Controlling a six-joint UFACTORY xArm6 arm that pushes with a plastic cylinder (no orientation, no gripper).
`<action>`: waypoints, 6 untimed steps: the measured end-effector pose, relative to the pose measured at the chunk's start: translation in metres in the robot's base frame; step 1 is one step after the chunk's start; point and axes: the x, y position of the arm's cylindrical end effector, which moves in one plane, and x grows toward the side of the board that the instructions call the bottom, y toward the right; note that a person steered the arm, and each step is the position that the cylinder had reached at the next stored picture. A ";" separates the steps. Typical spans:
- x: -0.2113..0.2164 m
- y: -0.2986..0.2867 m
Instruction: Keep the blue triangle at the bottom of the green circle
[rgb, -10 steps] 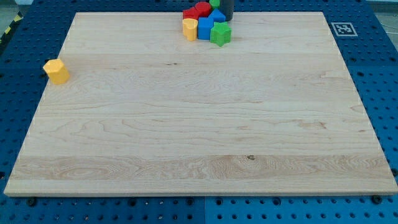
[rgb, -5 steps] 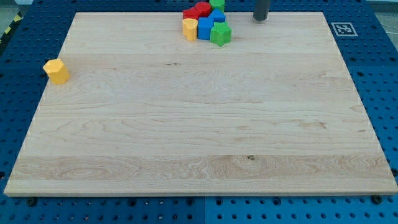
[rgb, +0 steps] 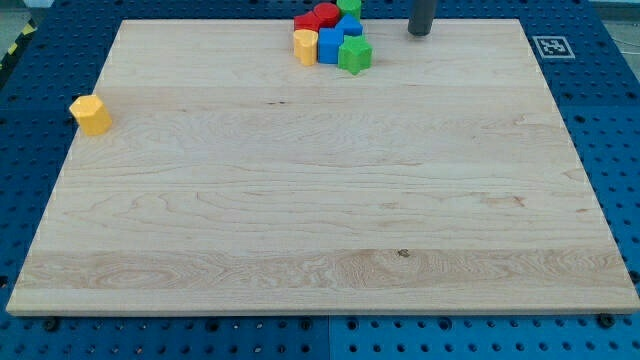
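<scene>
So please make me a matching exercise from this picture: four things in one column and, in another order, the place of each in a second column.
Things:
1. my tip
2. yellow block alone
3. green star block
4. printed square marker

Places:
A. near the board's left edge
B. lower right end of the cluster of blocks at the view's top
C. top right corner, just off the wooden board
D. to the right of the cluster, apart from it

Pairs: 1-D, 2-A, 3-B, 4-C
</scene>
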 end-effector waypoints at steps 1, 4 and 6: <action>0.001 0.000; 0.005 0.000; 0.006 0.000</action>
